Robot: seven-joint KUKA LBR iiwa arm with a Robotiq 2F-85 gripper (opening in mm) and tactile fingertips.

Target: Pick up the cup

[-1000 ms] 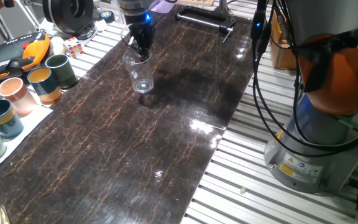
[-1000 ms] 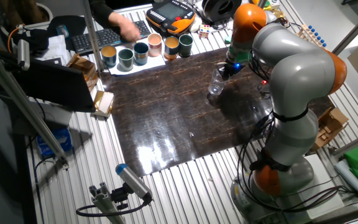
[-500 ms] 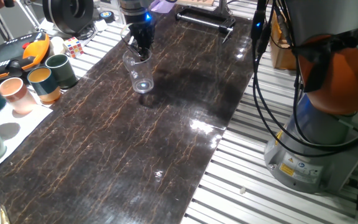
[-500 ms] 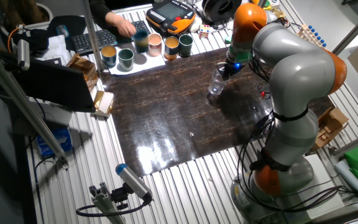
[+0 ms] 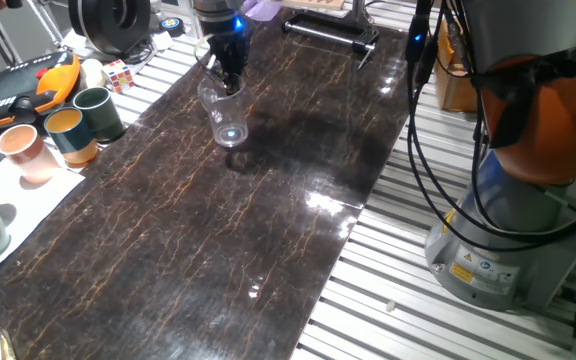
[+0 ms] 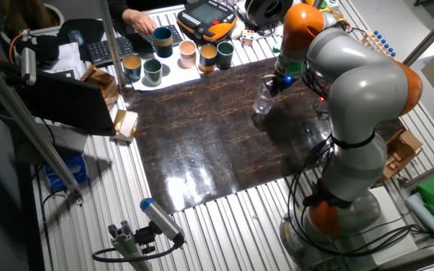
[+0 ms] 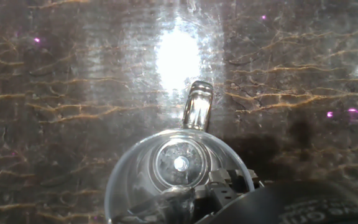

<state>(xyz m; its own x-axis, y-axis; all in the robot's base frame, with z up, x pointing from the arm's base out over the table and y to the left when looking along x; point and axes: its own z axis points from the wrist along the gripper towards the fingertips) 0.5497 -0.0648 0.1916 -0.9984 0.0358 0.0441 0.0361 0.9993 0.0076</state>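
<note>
Hand [image 5: 230, 80] pinching cup [image 5: 224, 118] rim at 12 o'clock side; cup appearing barely off desk [image 5: 238, 230]; clear raising remaining.

Clear cup [image 5: 226, 115] on dark brown, orange-veined marbled table [image 5: 218, 230]

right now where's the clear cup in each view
One fixed view: clear cup upper left of centre, under the gripper.
The other fixed view: cup right of centre, upper half.
Hand view: cup bottom centre, seen from above.
Shared landmark: the dark marbled table top.
</note>
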